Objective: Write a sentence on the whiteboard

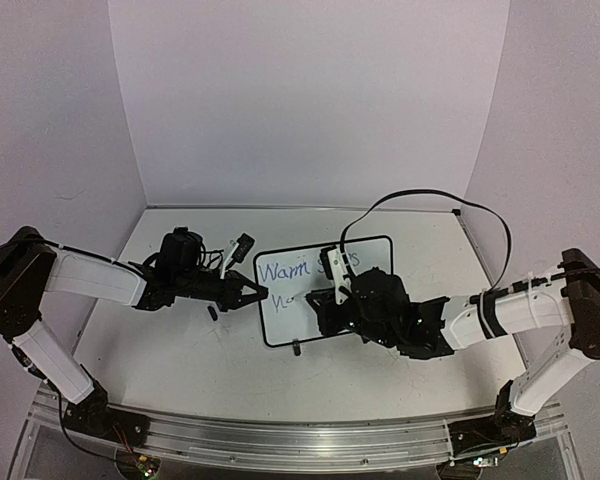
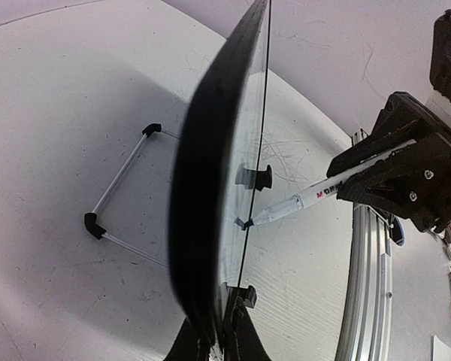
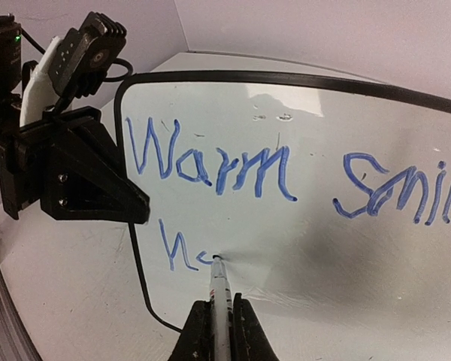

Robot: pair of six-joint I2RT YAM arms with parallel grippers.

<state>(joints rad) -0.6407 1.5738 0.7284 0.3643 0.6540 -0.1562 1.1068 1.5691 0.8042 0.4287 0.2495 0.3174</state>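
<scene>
Blue marker handwriting, the sentence (image 3: 188, 162), is running across the small glossy white whiteboard w/ thin black frame (image 1: 280, 325), which is standing on edge mid-table between your two arms. Your left gripper (image 1: 258, 293) is reaching in from the left & clamping together on the board's left frame edge. In the left wrist view its fingers (image 2: 239, 335) are pinching the dark rim at the bottom of the shot, w/ the board rising edge-on up the picture. Your right gripper (image 1: 322, 298) is hovering at the board's face, jaws squeezed on a slim white-barrelled marker (image 3: 219, 293), & is hiding part of the top line from the overhead cam. That top line is reading "Warm smile", w/ the rest running off the right wrist view. The marker tip is touching the board on the 2nd line, just right of an "h" & a short curved stroke. Behind the board, a thin rod stand w/ black corner caps (image 2: 94, 224) is resting on the scuffed white tabletop (image 1: 180, 360).
</scene>
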